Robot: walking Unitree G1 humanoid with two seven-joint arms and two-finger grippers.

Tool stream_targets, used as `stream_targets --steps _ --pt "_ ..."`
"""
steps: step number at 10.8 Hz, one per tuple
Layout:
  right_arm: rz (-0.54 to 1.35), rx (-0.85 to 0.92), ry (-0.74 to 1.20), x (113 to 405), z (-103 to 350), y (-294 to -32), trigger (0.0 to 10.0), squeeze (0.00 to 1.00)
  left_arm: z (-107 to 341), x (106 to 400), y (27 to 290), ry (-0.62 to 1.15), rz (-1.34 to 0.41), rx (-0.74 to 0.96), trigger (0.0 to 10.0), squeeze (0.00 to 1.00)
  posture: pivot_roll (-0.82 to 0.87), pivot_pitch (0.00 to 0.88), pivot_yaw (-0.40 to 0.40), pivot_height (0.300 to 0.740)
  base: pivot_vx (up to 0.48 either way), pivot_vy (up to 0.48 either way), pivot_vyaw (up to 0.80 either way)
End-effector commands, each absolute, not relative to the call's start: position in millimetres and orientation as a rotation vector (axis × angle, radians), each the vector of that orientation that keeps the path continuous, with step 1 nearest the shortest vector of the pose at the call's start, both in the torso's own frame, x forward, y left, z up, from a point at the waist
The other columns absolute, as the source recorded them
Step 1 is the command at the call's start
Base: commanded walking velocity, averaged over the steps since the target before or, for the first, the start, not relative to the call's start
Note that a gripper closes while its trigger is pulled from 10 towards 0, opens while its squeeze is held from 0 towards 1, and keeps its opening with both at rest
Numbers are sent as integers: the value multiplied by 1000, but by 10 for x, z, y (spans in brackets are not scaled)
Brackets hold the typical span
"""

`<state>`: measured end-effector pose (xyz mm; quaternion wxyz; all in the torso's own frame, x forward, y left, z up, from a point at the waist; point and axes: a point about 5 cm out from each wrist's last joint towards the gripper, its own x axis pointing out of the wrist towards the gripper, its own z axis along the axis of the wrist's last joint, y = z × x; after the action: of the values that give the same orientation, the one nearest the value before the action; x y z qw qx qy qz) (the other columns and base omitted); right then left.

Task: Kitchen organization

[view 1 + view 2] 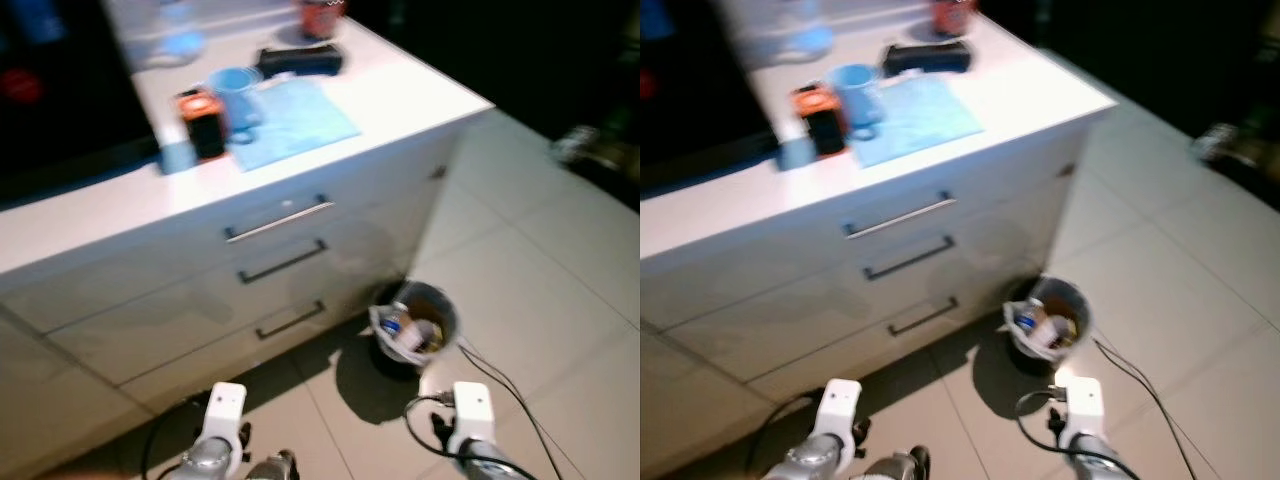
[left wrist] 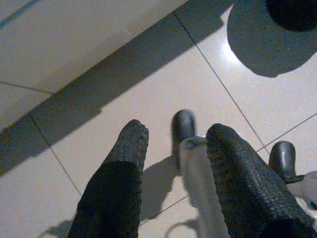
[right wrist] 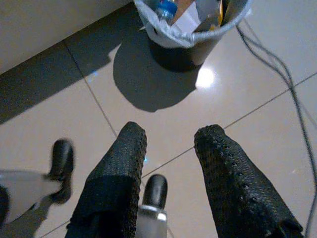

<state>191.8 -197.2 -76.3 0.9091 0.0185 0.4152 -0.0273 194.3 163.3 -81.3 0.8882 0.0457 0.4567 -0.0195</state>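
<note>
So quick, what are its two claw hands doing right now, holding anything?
Left gripper: fingers open, holding nothing, hanging over the floor tiles.
Right gripper: fingers open, holding nothing, hanging near the waste bin.

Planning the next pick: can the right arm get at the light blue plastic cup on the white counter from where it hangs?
Probably not yet: the right gripper hangs open near the floor, the light blue plastic cup well back on the white counter.

Left gripper [image 2: 173, 148] hanging above pale tiled floor [image 2: 148, 84], jaws apart, nothing between them. Beyond the jaws, grout lines and a broad band of shadow below a light cabinet front [image 2: 74, 29]. Blurred grey parts just past the jaws, unidentifiable.
</note>
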Motion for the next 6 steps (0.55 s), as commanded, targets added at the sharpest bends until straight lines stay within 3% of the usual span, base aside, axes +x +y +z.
stream_targets --steps 1,3,5,6 --pt "-38 42 858 1923 -769 -1916 10000 0 -817 1927 1705 959 -11 98 10000 0 -34 71 -1 740 0 0 800" --pt "-36 43 856 1931 -765 -1910 10000 0 -822 1916 1709 963 -11 99 10000 0 -34 71 -1 740 0 0 800" --pt "-35 40 857 1929 -765 -1920 10000 0 -825 1912 1701 965 -11 95 10000 0 -29 71 -6 740 0 277 800" --pt "-35 38 859 1926 -766 -1926 10000 0 -827 1909 1695 964 -11 95 10000 0 -29 71 -6 740 0 0 800"
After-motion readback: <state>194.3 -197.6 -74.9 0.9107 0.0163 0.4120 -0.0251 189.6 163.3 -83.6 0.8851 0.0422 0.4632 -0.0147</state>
